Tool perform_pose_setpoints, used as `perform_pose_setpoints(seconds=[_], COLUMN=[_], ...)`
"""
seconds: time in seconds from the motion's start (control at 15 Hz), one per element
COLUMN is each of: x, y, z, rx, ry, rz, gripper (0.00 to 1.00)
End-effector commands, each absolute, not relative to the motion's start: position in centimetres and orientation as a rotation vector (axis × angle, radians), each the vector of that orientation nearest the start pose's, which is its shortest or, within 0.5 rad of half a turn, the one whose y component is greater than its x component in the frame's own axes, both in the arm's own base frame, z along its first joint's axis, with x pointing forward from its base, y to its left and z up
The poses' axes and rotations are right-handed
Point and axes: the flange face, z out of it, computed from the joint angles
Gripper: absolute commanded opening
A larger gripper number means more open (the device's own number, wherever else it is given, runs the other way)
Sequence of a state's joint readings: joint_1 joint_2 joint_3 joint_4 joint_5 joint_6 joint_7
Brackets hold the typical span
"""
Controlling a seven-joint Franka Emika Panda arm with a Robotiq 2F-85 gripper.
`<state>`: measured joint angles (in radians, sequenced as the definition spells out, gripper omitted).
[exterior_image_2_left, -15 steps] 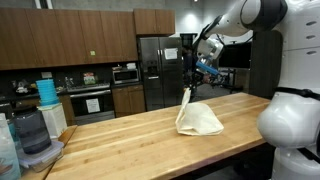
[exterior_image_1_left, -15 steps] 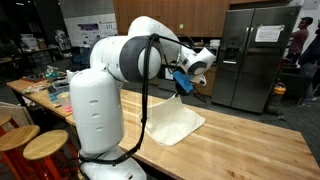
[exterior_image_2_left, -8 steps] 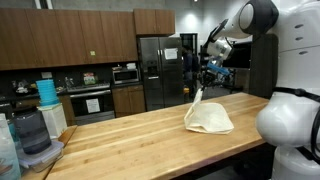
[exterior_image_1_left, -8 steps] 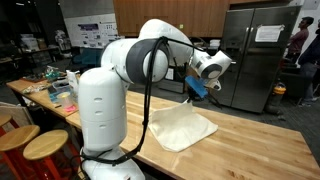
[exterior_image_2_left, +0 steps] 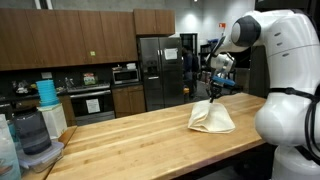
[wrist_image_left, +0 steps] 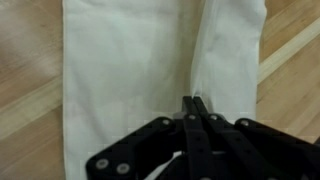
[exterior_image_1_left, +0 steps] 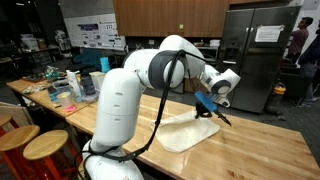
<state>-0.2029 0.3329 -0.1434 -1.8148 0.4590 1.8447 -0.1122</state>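
The gripper [wrist_image_left: 193,103] is seen in the wrist view with its 2 fingers pressed together, no gap showing between them. A raised ridge of the white cloth [wrist_image_left: 130,70] is pinched at their tips, and the fold runs away from them up the middle of the fabric. The rest of the cloth is spread flat on the wooden table [wrist_image_left: 25,60], with bare boards visible on both sides of it.

In an exterior view, the gripper [exterior_image_2_left: 212,92] is held low over the table [exterior_image_2_left: 130,135], and the cloth [exterior_image_2_left: 212,120] is drawn up into a peak that meets the fingers, while its lower part lies bunched on the wood. In an exterior view from another place, the gripper [exterior_image_1_left: 213,110] is tilted down toward the cloth [exterior_image_1_left: 180,132], 1 edge of which is lifted off the table [exterior_image_1_left: 265,150] at the fingertips; the remainder is laid out flat toward the robot's base.

A steel refrigerator [exterior_image_1_left: 250,55] is seen behind the table, well apart from the cloth, and 3 round stools [exterior_image_1_left: 42,146] are placed beside the base.
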Motion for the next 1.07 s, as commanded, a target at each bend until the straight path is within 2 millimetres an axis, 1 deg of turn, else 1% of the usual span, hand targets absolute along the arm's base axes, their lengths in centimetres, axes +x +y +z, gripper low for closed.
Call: perform_pose_setpoints(seconds=[0.0, 0.07, 0.13, 0.2, 0.27, 0.4, 0.67, 0.8, 0.93, 1.0], x=[59.4, 59.4, 59.6, 59.7, 59.6, 59.6, 59.1, 58.5, 57.7, 57.4], y=[-18.7, -19.1, -19.3, -19.6, -19.9, -20.1, -19.8, -19.8, -19.8, -19.8], z=[31.4, 30.7, 30.3, 30.0, 29.8, 30.0, 31.6, 33.1, 34.7, 35.4], rx=[-2.645, -2.644, -2.644, -2.64, -2.637, -2.643, -2.663, -2.677, -2.699, -2.708], ry=[0.606, 0.616, 0.625, 0.638, 0.649, 0.657, 0.657, 0.652, 0.661, 0.666], rz=[0.335, 0.351, 0.355, 0.358, 0.36, 0.349, 0.297, 0.248, 0.189, 0.161], gripper=[0.0, 0.01, 0.06, 0.27, 0.3, 0.43, 0.71, 0.83, 0.98, 1.0])
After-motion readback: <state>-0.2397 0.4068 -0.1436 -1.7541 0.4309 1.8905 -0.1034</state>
